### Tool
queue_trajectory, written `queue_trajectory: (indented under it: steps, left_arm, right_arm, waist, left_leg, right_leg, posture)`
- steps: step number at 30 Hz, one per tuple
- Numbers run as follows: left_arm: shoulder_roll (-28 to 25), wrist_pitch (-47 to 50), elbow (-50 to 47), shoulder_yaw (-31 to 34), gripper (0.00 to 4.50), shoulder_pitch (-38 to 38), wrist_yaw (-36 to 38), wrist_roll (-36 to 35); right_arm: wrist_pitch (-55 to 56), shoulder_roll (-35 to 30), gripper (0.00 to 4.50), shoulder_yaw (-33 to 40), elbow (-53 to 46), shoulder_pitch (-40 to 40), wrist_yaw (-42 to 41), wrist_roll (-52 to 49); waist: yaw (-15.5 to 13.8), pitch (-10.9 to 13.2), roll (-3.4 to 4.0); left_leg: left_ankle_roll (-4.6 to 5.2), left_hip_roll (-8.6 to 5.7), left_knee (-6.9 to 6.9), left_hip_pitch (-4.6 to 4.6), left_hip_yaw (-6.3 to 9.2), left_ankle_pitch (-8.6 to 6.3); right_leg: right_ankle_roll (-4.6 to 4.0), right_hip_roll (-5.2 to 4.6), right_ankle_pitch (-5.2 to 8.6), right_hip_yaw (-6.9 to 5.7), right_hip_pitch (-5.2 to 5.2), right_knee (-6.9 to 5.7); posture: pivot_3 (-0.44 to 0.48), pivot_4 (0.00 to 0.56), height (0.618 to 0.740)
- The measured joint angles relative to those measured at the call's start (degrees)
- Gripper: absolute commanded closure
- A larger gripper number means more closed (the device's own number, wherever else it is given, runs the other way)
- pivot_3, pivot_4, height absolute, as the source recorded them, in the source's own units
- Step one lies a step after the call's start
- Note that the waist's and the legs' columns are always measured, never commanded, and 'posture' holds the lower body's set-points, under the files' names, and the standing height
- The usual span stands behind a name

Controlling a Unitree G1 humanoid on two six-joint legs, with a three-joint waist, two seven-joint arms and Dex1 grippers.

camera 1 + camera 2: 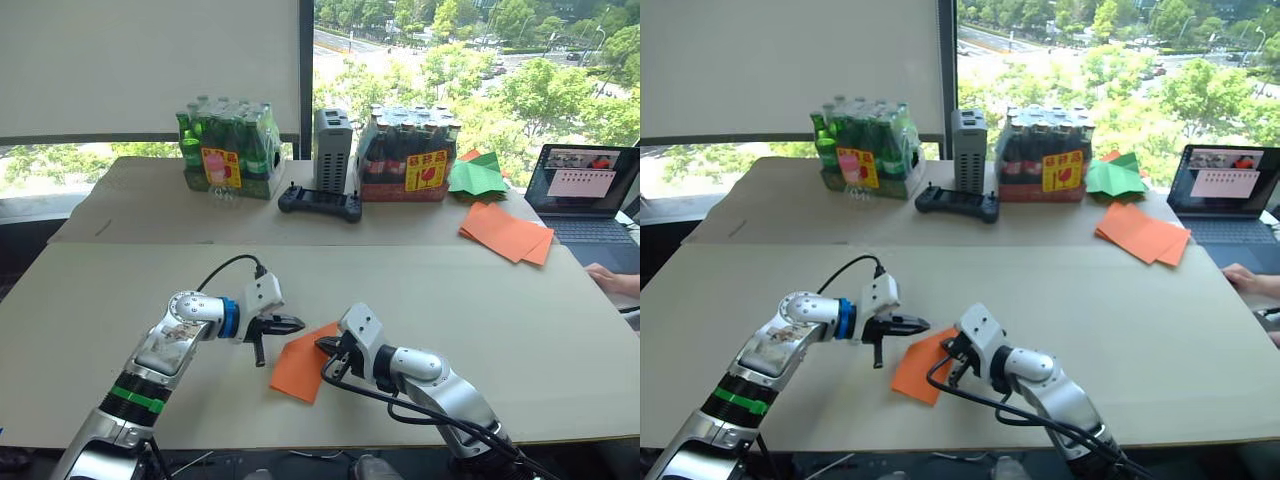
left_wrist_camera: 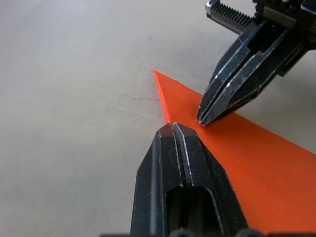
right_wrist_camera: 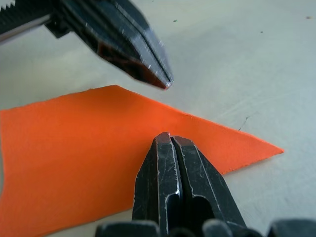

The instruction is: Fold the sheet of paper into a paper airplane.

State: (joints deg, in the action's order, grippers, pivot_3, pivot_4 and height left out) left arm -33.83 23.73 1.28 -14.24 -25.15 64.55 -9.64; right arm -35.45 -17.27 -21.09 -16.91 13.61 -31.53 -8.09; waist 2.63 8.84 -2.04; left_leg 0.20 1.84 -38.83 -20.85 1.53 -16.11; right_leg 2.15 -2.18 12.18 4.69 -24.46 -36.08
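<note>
Two claws clenched, grasping nothing | left claw [image 1: 262,338] beside sheet of paper [image 1: 304,362], right claw [image 1: 329,346] pressing it on bench [image 1: 450,290] | step: early crease | next: lift a corner, fold over.

Both arms reach inward, left tool [image 2: 173,129] and right tool [image 3: 170,140] closed, tips near.

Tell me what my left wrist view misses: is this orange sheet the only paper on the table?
Observer: No. A pile of orange sheets lies at the far right, next to a laptop.
Operator: Anything else on that side I should mind?
Observer: A person's hand rests at the right edge of the table, well apart from the sheet of paper that both pincers are working on.
</note>
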Motion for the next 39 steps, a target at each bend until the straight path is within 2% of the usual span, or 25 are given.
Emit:
queue_trajectory:
  steps: [14, 30, 39]
  left_arm:
    - [1.88, -8.59, 6.18, -2.04, 4.48, 0.23, 0.0, 1.27]
    - [1.82, -8.88, 5.36, -2.52, 4.48, 0.56, -0.78, 2.55]
    - [1.64, -8.77, 4.93, -2.53, 4.48, 0.74, -0.86, 2.7]
  right_arm:
    - [1.2, -1.31, 4.5, 1.45, 1.25, -0.72, -1.63, -0.63]
    - [9.99, -0.24, 4.5, 4.02, 12.46, 2.91, -0.46, 0.14]
    - [13.31, 0.84, 4.5, 4.2, 15.33, 3.27, -0.34, 0.18]
  waist:
    - [-0.3, 0.0, 0.0]
    - [-0.26, -0.03, 0.02]
    - [-0.16, -0.04, 0.03]
  left_leg:
    - [0.0, -0.02, -0.02, 0.14, 0.0, 0.0]
    - [0.0, -0.01, 0.0, 0.45, -0.04, 0.0]
    - [0.0, 0.0, 0.0, 0.49, -0.05, 0.0]
  right_leg:
    - [0.0, -0.02, 0.0, -0.01, 0.17, 0.01]
    - [0.09, -0.01, 0.05, 0.02, 0.43, -0.01]
    - [0.1, -0.01, 0.06, 0.03, 0.44, -0.03]
  posture:
    - [0.0, 0.15, 0.733]
    - [0.0, 0.15, 0.733]
    - [0.0, 0.15, 0.733]
